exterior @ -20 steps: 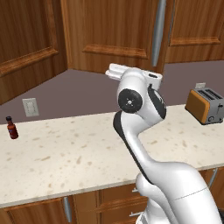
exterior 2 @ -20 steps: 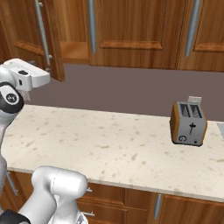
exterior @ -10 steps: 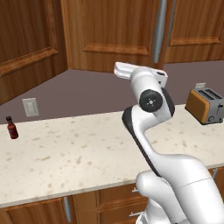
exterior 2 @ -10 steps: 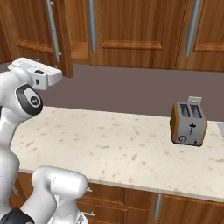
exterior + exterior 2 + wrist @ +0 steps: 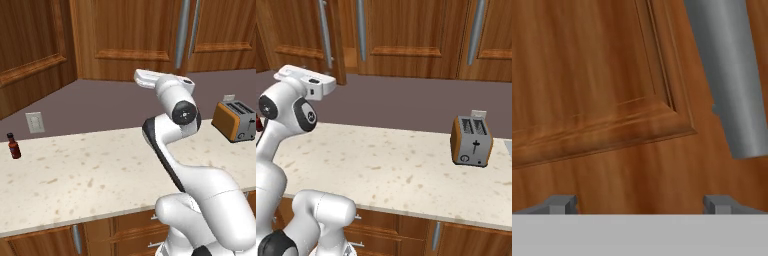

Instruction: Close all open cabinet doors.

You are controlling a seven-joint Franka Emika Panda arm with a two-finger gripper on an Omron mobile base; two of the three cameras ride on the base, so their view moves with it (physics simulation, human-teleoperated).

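Tall reddish-brown cabinet doors hang above the counter. The middle door (image 5: 125, 40) with its silver bar handle (image 5: 182, 30) stands slightly ajar; in the right base view it is the door (image 5: 291, 30) whose edge hangs out in front of its neighbour (image 5: 411, 30). A far-left door (image 5: 30, 50) is shut. The right door (image 5: 225, 35) lies flush. My hand (image 5: 150, 79) is raised toward the middle door. My gripper (image 5: 638, 204) is open and empty, close in front of a door panel (image 5: 587, 75), with a bar handle (image 5: 727, 75) to the right.
An orange toaster (image 5: 235, 120) stands at the right of the speckled counter (image 5: 100, 170), and a small red bottle (image 5: 13, 146) at its left. A wall outlet (image 5: 34, 122) sits above the counter. Lower drawer fronts (image 5: 135, 235) run beneath.
The elbow has swung right and the hand has risen a little toward the cabinet doors. The fingers stay wide apart; the middle door has swung a little; toaster and bottle have not moved.
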